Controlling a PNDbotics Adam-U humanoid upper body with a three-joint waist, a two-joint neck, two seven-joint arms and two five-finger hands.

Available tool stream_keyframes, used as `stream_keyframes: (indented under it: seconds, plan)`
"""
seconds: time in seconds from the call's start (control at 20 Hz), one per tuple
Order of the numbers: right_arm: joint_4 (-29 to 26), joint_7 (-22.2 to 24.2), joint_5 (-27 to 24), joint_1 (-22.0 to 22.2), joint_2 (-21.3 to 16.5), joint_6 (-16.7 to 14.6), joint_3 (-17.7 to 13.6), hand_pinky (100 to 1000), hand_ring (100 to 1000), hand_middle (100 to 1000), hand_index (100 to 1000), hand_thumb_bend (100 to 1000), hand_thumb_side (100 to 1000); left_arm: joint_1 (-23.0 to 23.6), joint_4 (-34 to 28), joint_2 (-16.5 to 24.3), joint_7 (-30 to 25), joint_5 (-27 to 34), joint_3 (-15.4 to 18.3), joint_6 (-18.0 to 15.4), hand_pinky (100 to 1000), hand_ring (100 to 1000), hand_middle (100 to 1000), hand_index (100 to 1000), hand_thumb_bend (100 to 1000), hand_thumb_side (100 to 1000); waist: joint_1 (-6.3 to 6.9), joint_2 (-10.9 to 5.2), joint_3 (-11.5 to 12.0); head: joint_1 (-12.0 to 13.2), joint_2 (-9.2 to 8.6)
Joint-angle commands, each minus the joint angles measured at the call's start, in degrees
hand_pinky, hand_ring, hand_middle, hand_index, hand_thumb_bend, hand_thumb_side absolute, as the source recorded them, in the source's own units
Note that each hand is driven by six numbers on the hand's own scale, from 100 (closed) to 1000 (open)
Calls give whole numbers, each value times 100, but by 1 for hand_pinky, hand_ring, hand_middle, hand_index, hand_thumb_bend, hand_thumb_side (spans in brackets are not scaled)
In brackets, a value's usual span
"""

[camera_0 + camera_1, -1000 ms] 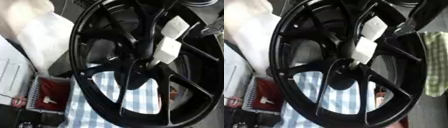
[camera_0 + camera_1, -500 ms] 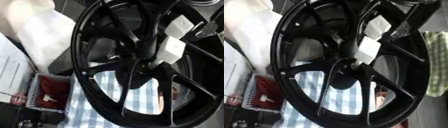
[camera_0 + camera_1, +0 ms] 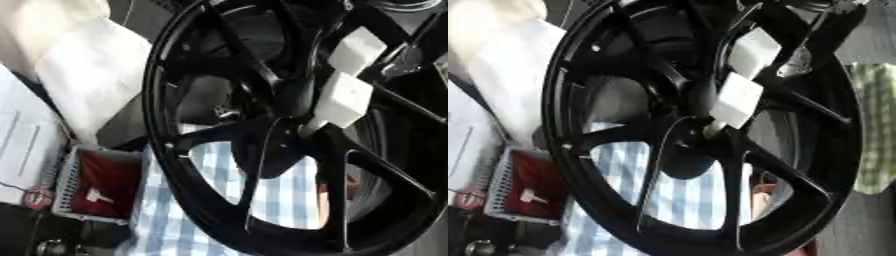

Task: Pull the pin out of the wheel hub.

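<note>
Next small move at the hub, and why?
Probably draw the lower white block straight out from the hub, along its stem. The stem's tip meets the hub, so the pin looks not yet out. The right hand shows beside the blocks; its grip can't be seen.

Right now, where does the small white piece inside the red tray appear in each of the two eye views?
Left eye view: the small white piece lies low at the left, inside the red tray.
Right eye view: the same piece again lies low at the left, nearer the picture's edge.
Shared landmark: the black wheel, whose rim passes just right of the tray.
</note>
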Motion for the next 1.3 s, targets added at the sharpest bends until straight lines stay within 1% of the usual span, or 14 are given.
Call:
stream_keyframes:
  seconds: [0.05,0.25,0.35,0.6,0.65,0.7,0.8,0.9,1.05,1.3]
  plan:
    - [-27,97,-83,-117,-90,-111,-89,887,846,738,727,428,100,-30,-69,109,4,-1,73,4,756,758,687,765,303,778,40,-96,-4,25,-9]
    - [-40,97,-161,-112,-94,-90,-97,884,836,711,695,417,100,-40,-54,109,2,1,75,6,756,758,687,766,300,781,31,-95,-19,52,-34]
    - [-36,96,-179,-109,-96,-76,-107,882,827,681,665,399,100,-40,-46,108,1,3,77,9,757,759,688,766,299,782,26,-94,-24,64,-37]
    - [-25,-14,-251,-104,-87,-39,-132,874,810,636,622,340,100,-42,-32,108,-4,3,82,24,758,759,689,766,297,784,18,-93,-23,94,-39]
    - [-21,-45,-249,-103,-88,-36,-135,868,796,603,589,298,100,-44,-33,107,-3,3,85,24,758,759,689,766,297,785,17,-94,-23,96,-39]
    - [-12,-92,-239,-103,-89,-32,-140,865,789,595,579,288,100,-44,-34,104,-2,4,89,23,758,759,689,766,297,785,15,-97,-23,98,-38]
    - [9,-207,-213,-97,-90,-37,-146,857,766,558,542,221,100,-40,-35,98,0,5,92,23,759,760,689,767,296,787,11,-99,-24,100,-45]
    - [29,-330,-191,-90,-93,-41,-148,850,750,529,515,180,100,-34,-30,94,-4,9,88,29,759,760,690,767,294,789,8,-105,-26,100,-46]
    - [48,-489,-167,-93,-96,-34,-159,843,738,519,504,172,100,-27,-30,97,-12,10,90,31,760,760,691,767,293,790,9,-122,-36,88,-38]
    - [22,-727,-116,-130,-98,-2,-228,835,725,507,490,211,100,-20,-41,112,-7,7,107,16,761,761,691,768,291,789,24,-141,-59,62,-40]
